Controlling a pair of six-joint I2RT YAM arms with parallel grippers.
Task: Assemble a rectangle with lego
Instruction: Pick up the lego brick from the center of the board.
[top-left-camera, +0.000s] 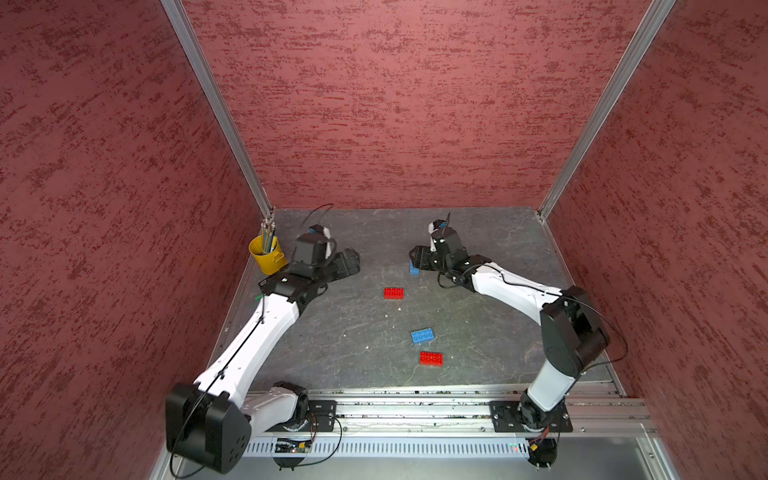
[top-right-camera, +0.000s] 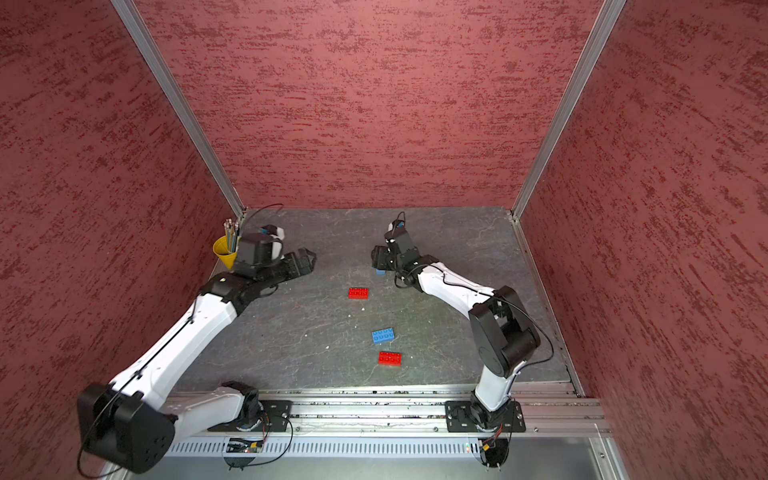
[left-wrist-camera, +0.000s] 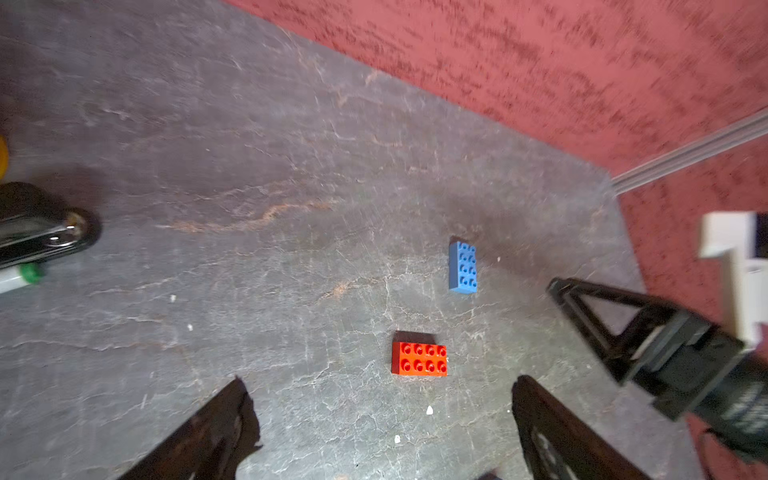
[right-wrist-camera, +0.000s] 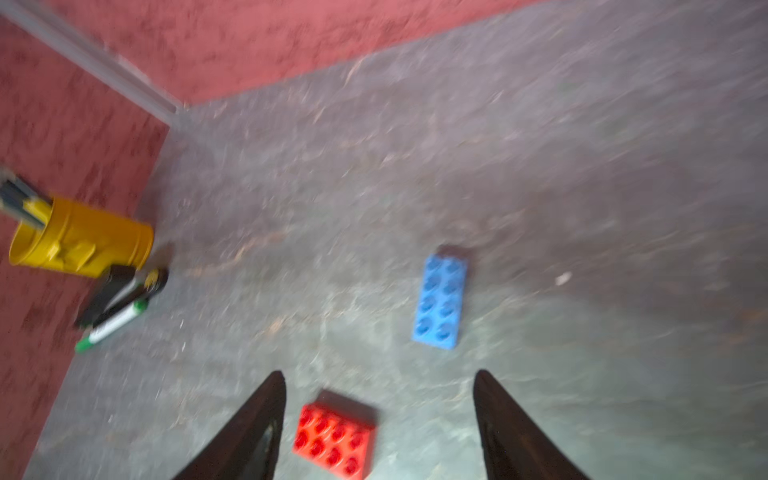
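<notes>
Four lego bricks lie apart on the grey floor. In both top views a red brick (top-left-camera: 393, 293) (top-right-camera: 358, 293) sits mid-floor. A blue brick (top-left-camera: 414, 268) (top-right-camera: 380, 272) is partly hidden under my right gripper (top-left-camera: 417, 254) (top-right-camera: 377, 255). Nearer the front lie a second blue brick (top-left-camera: 422, 336) (top-right-camera: 383, 336) and a second red brick (top-left-camera: 431, 358) (top-right-camera: 390, 358). My left gripper (left-wrist-camera: 378, 382) (top-left-camera: 350, 262) is open and empty, with the red brick (left-wrist-camera: 419, 358) and blue brick (left-wrist-camera: 462, 268) ahead of it. My right gripper (right-wrist-camera: 378, 374) is open above the floor, over the red brick (right-wrist-camera: 332, 440) and short of the blue brick (right-wrist-camera: 440, 301). No assembled rectangle is in view.
A yellow cup (top-left-camera: 266, 255) (right-wrist-camera: 79, 237) holding pencils stands in the back left corner. A green-capped marker (right-wrist-camera: 112, 324) lies beside it. Red walls close in the floor on three sides. A metal rail (top-left-camera: 415, 409) runs along the front.
</notes>
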